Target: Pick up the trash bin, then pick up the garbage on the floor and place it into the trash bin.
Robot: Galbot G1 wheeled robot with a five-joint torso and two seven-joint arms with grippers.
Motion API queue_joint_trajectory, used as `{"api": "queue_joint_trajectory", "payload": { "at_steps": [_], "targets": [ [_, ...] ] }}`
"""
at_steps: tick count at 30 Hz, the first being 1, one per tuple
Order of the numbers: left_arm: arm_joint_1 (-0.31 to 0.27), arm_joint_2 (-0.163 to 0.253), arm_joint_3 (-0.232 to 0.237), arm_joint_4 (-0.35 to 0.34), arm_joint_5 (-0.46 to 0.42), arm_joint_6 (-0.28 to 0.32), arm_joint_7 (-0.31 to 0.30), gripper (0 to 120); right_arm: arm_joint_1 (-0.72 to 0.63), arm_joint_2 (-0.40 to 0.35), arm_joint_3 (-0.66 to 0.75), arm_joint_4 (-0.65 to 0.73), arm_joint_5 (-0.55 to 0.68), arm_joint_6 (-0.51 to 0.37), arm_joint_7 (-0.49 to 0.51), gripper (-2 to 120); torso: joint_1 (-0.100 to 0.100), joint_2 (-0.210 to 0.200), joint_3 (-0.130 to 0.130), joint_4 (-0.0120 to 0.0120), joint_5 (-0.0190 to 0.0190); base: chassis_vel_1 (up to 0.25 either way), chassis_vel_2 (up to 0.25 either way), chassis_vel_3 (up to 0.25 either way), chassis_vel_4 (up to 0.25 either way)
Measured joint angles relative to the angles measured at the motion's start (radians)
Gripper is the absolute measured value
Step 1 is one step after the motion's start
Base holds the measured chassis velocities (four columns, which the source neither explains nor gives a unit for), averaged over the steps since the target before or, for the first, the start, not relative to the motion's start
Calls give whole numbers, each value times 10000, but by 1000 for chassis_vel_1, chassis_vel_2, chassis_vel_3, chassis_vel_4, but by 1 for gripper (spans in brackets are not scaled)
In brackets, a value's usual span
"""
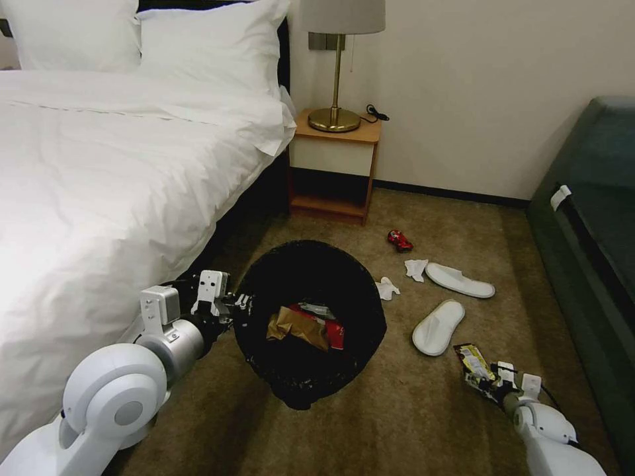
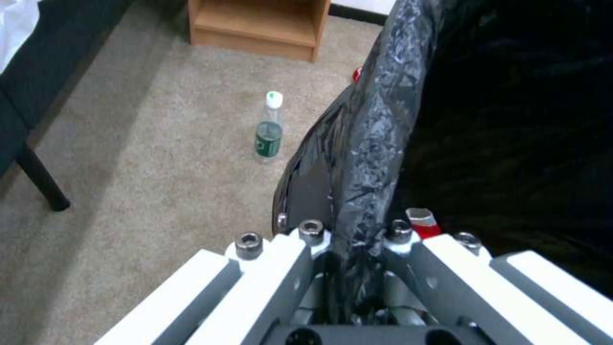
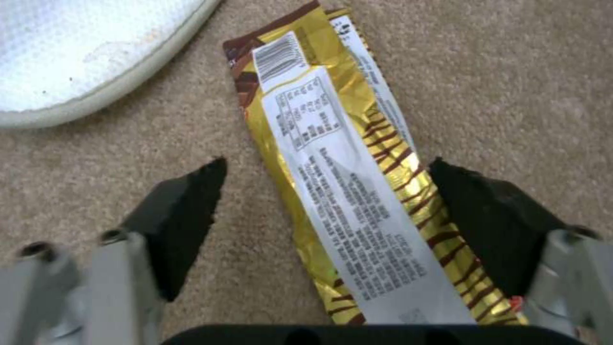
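My left gripper [image 1: 239, 305] is shut on the near-left rim of the black trash bin [image 1: 344, 264], holding it tilted above the carpet; the left wrist view shows the jaws [image 2: 348, 242] pinching the crinkled black rim [image 2: 377, 120]. A brown paper bag [image 1: 297, 325] and a red packet [image 1: 335, 332] lie inside. My right gripper [image 1: 491, 382] is open low over the yellow wrapper [image 1: 471, 360], one finger on each side of the wrapper [image 3: 345, 191]. Two white slippers [image 1: 460, 280] [image 1: 437, 326], two tissues [image 1: 416, 268] [image 1: 387, 288] and a crushed red can [image 1: 399, 240] lie on the floor.
A green-labelled bottle [image 2: 269, 127] lies on the carpet beyond the bin. The bed [image 1: 99, 198] fills the left side, a wooden nightstand [image 1: 334, 165] with a lamp stands at the wall, and a dark green sofa [image 1: 589, 231] bounds the right. A slipper edge [image 3: 76, 62] lies near the wrapper.
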Motion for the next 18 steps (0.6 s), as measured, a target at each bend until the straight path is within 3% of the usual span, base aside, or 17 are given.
{"api": "queue_joint_trajectory", "payload": {
  "at_steps": [1,4,7,14,18],
  "targets": [
    [0,0,0,0,0,0,0,1,0,0,0,0,0,0,0,83,0,0,0,0,0,0,0,0,0],
    [-1,42,-44,1,-10,0,8,1,-97,19,55,116,6,-2,60,67,0,0,0,0,-1,0,0,0,0],
    [-2,60,-52,-2,-21,0,9,1,-123,23,75,144,9,-4,70,62,0,0,0,0,0,0,0,0,0],
    [-16,69,-29,-11,-44,0,9,1,-282,38,196,253,51,-5,104,29,0,0,0,0,-1,0,0,0,0],
    [-29,67,-13,-12,-44,0,8,1,-309,35,206,273,59,-1,115,19,0,0,-1,0,-1,0,0,0,0]
  ]
}}
